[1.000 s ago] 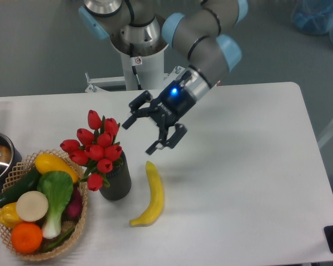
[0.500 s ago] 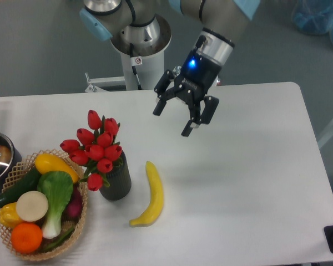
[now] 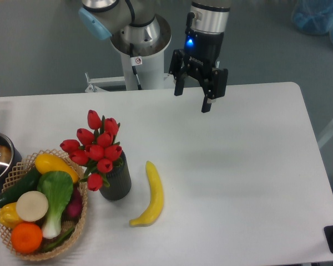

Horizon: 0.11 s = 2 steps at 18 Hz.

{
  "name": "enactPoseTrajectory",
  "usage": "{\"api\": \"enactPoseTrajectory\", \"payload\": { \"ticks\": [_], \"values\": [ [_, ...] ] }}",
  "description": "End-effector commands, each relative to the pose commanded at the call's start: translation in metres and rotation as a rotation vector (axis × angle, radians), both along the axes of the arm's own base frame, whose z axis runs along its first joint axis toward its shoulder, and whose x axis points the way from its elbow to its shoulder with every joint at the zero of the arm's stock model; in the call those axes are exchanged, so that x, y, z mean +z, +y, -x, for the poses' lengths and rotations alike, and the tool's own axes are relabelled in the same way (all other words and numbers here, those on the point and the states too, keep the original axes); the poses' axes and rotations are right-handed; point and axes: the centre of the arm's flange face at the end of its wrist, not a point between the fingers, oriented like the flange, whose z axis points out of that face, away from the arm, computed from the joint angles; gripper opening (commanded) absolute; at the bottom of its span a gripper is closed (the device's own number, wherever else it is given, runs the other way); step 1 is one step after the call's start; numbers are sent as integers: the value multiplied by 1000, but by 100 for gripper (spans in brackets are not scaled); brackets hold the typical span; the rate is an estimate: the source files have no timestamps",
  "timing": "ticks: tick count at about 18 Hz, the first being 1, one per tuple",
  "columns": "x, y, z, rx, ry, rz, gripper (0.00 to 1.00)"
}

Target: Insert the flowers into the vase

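Flowers (image 3: 97, 147) in vase (image 3: 116, 180); banana (image 3: 150, 194) right

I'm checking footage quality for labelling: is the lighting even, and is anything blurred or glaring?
Fixed camera: lighting soft and even, with faint shadows under the banana and vase; the white table is bright but not blown out; gripper, flowers and basket look sharp, no motion blur; a blue light glows on the gripper's body.

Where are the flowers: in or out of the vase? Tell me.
In. The flowers stand upright with their stems down inside the vase; the tool is away, empty.
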Motion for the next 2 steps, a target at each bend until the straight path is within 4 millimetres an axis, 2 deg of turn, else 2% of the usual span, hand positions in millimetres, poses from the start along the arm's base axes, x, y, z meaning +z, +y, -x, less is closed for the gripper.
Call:
{"api": "enactPoseTrajectory", "payload": {
  "ticks": [2],
  "values": [
    [-1, 1, 1, -2, -4, -4, 100]
  ]
}}
